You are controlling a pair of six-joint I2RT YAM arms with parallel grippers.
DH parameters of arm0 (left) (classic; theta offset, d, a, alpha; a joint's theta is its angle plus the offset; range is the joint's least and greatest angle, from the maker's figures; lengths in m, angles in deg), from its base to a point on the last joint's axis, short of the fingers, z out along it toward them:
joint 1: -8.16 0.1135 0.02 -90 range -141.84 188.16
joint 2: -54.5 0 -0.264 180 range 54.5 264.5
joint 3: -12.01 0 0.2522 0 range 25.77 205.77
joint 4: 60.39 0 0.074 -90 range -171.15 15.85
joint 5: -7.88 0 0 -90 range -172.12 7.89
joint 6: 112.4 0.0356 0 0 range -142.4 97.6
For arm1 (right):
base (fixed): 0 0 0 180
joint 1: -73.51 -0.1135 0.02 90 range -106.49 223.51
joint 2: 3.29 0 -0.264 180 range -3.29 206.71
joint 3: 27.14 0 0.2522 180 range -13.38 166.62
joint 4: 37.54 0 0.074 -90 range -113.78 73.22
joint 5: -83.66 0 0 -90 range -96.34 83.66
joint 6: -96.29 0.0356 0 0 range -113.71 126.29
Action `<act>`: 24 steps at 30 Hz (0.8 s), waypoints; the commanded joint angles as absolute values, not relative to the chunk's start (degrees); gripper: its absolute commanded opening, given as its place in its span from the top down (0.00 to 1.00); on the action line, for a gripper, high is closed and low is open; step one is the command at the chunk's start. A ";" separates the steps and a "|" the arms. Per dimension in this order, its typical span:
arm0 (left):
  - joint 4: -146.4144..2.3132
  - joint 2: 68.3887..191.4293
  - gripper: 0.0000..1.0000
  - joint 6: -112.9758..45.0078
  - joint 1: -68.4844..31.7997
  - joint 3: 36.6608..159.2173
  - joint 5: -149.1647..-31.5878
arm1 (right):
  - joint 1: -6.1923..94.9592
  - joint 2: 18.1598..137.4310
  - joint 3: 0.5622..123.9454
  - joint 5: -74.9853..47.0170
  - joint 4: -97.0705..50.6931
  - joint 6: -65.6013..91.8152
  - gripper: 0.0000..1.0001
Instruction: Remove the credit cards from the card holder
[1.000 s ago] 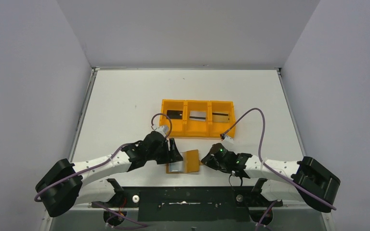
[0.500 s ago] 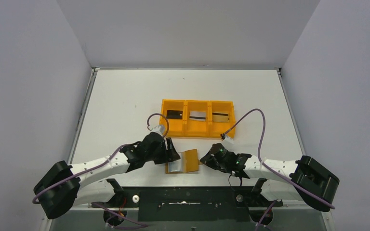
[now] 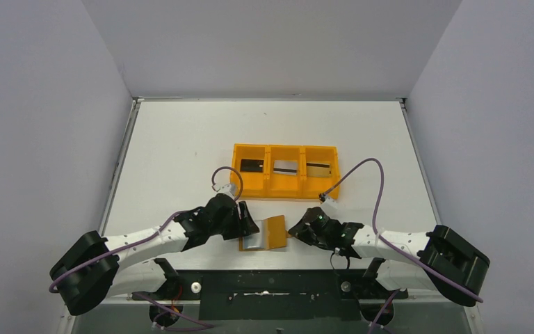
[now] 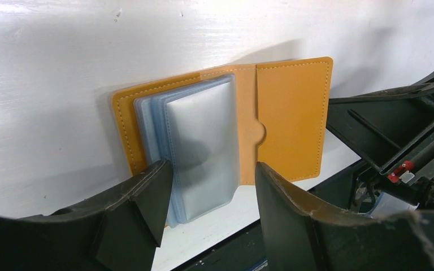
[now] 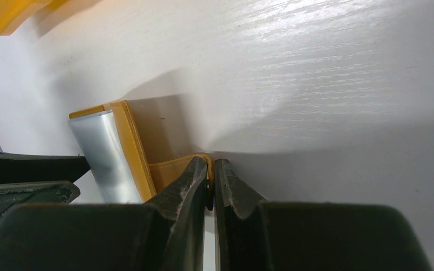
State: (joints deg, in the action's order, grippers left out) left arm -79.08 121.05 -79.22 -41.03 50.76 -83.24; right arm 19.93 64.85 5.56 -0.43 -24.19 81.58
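Note:
The card holder (image 3: 275,232) lies spread open near the table's front edge, tan-orange with a stack of greyish clear pockets (image 4: 200,144) on its left panel. I cannot tell if a card sits in those pockets. My left gripper (image 4: 212,169) is open, its fingers straddling the near end of the pockets, and nothing is held. My right gripper (image 5: 211,165) is shut on the card holder's (image 5: 172,168) right edge, pinning it. Three credit cards lie in the orange tray: a dark one (image 3: 251,165), a grey one (image 3: 285,167) and a light tan one (image 3: 318,169).
The orange three-compartment tray (image 3: 285,186) stands just beyond the holder, mid-table. The black mounting rail (image 4: 384,121) runs along the table's front edge right in front of the holder. Grey walls enclose the table on three sides.
My left gripper has slid a little toward the near edge and its jaws have narrowed slightly. The right gripper and the holder have not moved.

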 commanded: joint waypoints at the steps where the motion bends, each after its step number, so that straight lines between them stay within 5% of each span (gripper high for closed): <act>1: -74.62 120.98 0.46 -79.71 -41.41 51.76 -84.74 | 20.73 65.71 4.28 -1.38 -25.35 82.21 0.97; 17: -63.28 126.27 0.46 -79.98 -41.47 53.25 -93.23 | 21.13 69.70 5.42 -4.14 -27.56 81.06 0.96; 24: -80.31 120.08 0.43 -79.72 -42.30 56.60 -79.81 | 21.22 69.09 5.48 -3.39 -26.32 81.35 0.96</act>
State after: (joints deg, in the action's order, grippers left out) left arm -72.92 125.96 -79.81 -41.86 53.52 -88.07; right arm 20.98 68.61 5.47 -4.69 -30.51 82.04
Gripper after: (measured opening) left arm 0.547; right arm 0.074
